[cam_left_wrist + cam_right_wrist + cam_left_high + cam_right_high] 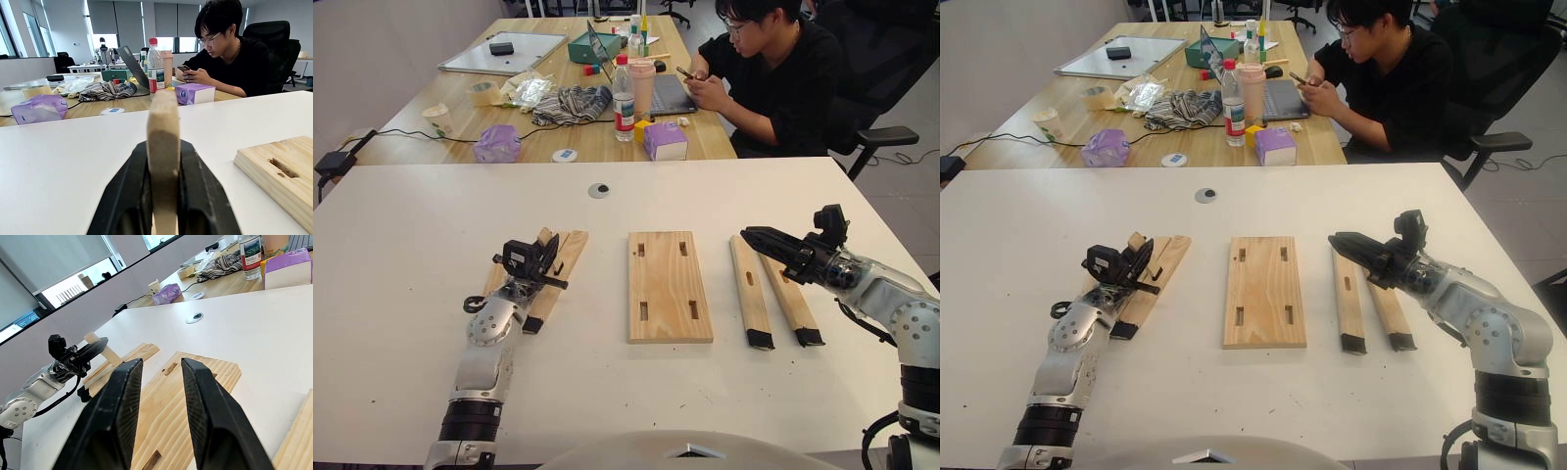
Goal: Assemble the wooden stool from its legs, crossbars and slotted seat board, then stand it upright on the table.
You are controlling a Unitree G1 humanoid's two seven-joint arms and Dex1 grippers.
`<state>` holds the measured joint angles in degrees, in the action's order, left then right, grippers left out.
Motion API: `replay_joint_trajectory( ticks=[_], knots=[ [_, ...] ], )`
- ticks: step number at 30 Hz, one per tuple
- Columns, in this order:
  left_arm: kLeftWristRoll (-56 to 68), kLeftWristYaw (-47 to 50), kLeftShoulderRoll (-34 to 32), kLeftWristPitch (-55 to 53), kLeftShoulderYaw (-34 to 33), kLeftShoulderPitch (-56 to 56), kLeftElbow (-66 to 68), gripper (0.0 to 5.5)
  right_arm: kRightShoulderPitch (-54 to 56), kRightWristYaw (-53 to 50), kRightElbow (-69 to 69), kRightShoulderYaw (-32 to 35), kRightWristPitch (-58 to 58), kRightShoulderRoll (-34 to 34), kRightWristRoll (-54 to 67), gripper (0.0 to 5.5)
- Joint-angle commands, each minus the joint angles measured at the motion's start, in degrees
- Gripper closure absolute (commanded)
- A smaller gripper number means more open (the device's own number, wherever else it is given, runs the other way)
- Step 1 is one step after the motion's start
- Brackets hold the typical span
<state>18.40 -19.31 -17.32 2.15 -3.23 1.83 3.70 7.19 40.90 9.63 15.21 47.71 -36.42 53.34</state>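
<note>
The slotted seat board (670, 286) lies flat in the middle of the white table (411, 255). To its left, my left gripper (546, 255) is shut on a short wooden crossbar (163, 128), held tilted just above two legs (566, 257) lying on the table. On the right lie two more legs (750, 291), side by side with dark end caps toward me. My right gripper (751, 237) hovers open over their far ends, pointing toward the seat board (195, 382); nothing sits between its fingers (120, 406).
A round cable grommet (598, 190) sits in the white table behind the board. The wooden table (597, 137) beyond carries a bottle (623, 98), tissue boxes, a cloth and a laptop, with a seated person at it.
</note>
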Motion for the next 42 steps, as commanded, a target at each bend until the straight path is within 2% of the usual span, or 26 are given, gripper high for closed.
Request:
replay_joint_trajectory(
  ticks=[1,9,17,18,25,33,37,39,42],
  knots=[
    [2.85,-3.17,1.95,-16.85,3.55,3.16,6.95,5.12,1.98,-0.46,0.04,-1.62,-0.42,1.21,-1.70,4.08],
    [-4.17,-3.91,4.02,-15.86,12.73,-3.94,10.88,5.12,3.85,0.21,-1.26,-2.99,-0.78,1.42,-2.68,4.08],
    [-4.86,-2.93,3.63,-13.53,10.96,-7.06,9.90,5.12,3.32,-0.14,-0.77,-2.79,-1.31,1.81,-3.08,4.08],
    [-4.11,-3.31,3.17,-13.96,10.44,-7.19,7.92,4.73,3.04,-0.29,-0.57,-2.73,-1.43,1.95,-3.13,4.08],
    [0.11,-4.17,0.37,-23.77,5.91,-6.42,-5.74,3.65,0.46,0.02,1.05,-1.33,-0.92,1.44,-3.38,4.08],
    [2.57,-9.73,-9.42,-37.33,3.73,3.87,-17.49,2.56,-2.60,-1.17,3.14,0.51,-1.18,2.22,-3.36,4.08],
    [6.39,-10.31,-9.36,-43.48,2.24,4.33,-20.52,1.92,-2.62,-1.52,3.12,0.51,-1.18,2.45,-3.49,4.08],
    [7.23,-9.76,-9.11,-46.08,2.48,3.98,-21.16,1.65,-2.79,-1.60,3.33,0.37,-1.14,2.57,-3.49,4.08],
    [5.86,-9.15,-9.85,-47.18,4.08,5.01,-21.60,1.60,-2.56,-1.53,3.14,0.17,-1.12,2.56,-3.61,4.08]
  ],
)
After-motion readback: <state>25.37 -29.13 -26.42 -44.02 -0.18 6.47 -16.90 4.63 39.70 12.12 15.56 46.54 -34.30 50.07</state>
